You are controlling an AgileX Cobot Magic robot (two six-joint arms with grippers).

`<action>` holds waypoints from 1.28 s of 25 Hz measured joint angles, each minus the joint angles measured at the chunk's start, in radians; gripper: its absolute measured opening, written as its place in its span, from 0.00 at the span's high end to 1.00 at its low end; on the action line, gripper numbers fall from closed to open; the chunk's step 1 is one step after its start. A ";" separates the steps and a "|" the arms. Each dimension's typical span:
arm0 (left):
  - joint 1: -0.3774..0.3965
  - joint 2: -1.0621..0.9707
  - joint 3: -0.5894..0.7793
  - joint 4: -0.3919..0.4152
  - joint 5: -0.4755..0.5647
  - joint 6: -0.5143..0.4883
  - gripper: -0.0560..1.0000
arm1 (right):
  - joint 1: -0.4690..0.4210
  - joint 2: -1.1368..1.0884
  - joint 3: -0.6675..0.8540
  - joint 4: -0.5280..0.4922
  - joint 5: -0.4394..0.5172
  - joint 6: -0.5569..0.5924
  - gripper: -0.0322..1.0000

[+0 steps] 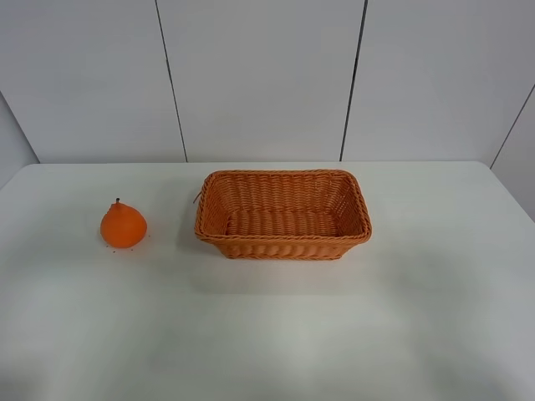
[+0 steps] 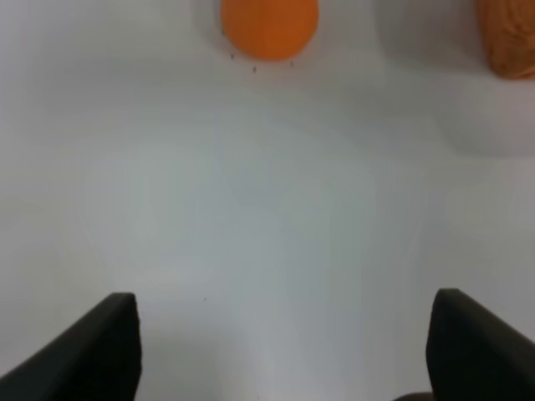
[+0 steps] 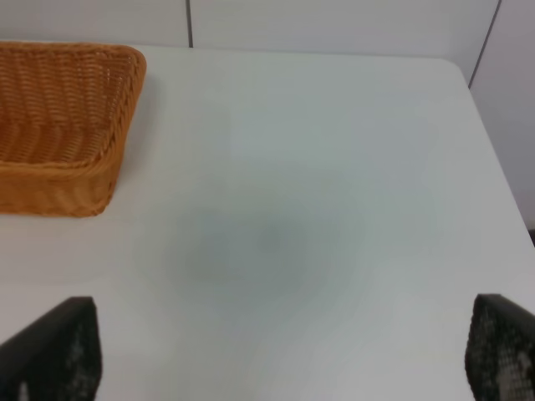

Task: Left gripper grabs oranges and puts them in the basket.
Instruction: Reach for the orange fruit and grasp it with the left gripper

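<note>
**Orange waits, left claw spread wide**

We start on the orange [image 1: 123, 226], sitting upright on the white table [image 1: 351, 334] with its knob and dark stem pointing up. It is round and bright, with a bumpy crown. It lies well ahead of our left gripper [image 2: 286, 347], close to the gripper's centre line and well apart from the prongs. Those black prongs are splayed wide with nothing between them, and we read that as a ready stance, wide enough to straddle the fruit. Ahead and off to that gripper's right stands the basket [image 1: 284, 247], woven wicker with flared walls and a braided rim, near the orange but apart from it, and nothing lies in it yet. Our right gripper [image 3: 286, 347] is also spread wide and grips nothing, and the basket's corner sits ahead of it.
</note>
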 joint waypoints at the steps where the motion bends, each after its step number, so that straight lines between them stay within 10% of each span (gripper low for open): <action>1: 0.000 0.071 -0.031 0.000 -0.001 0.000 0.18 | 0.000 0.000 0.000 0.000 0.000 0.000 0.30; 21: 0.000 1.331 -0.859 -0.001 -0.024 0.041 0.18 | 0.000 0.000 0.000 0.000 0.000 0.000 0.30; 32: 0.000 1.577 -0.995 0.015 -0.067 0.095 0.18 | 0.000 0.000 0.000 0.000 0.000 0.000 0.30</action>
